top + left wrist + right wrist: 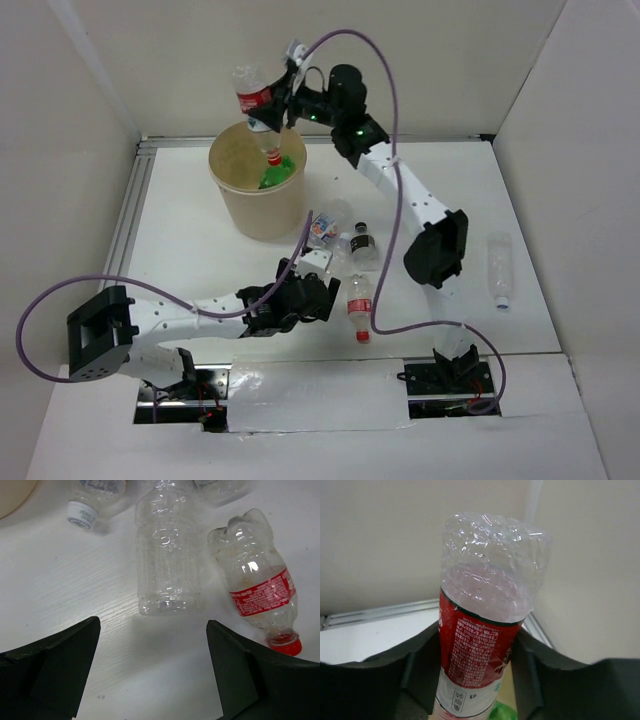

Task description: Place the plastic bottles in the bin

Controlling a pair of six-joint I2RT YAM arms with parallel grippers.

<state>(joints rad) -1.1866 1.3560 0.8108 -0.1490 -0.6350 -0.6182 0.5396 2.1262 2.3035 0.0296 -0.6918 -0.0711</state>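
Plastic bottles task, top view: the right arm (400,190) reaches to the upper centre of the frame, its jaws clenched on a red-labelled bottle (256,98) above the bin (262,215). This bottle's long axis runs near vertical, slightly tilted, with the red cap pointing down into the bin's mouth and the base up. A green bottle (276,172) already lies inside. Four or so bottles lie on the bench (200,250) in mid-frame, and one clear bottle (500,268) lies well apart at the right. The left jaws hang just beside the mid-frame group.

Left wrist view: the left jaws are spread and empty, at the bottom corners. Between and beyond them lies an unlabelled clear bottle (167,555), its long axis running up the frame. Beside it, a red-capped bottle (257,580) points its cap to the lower right.

Right wrist view: the held bottle fills the centre, base uppermost, with the jaws pressing its label on both sides.

Judgement: the drop step is in hand. Next, the right jaws need only release over the opening.
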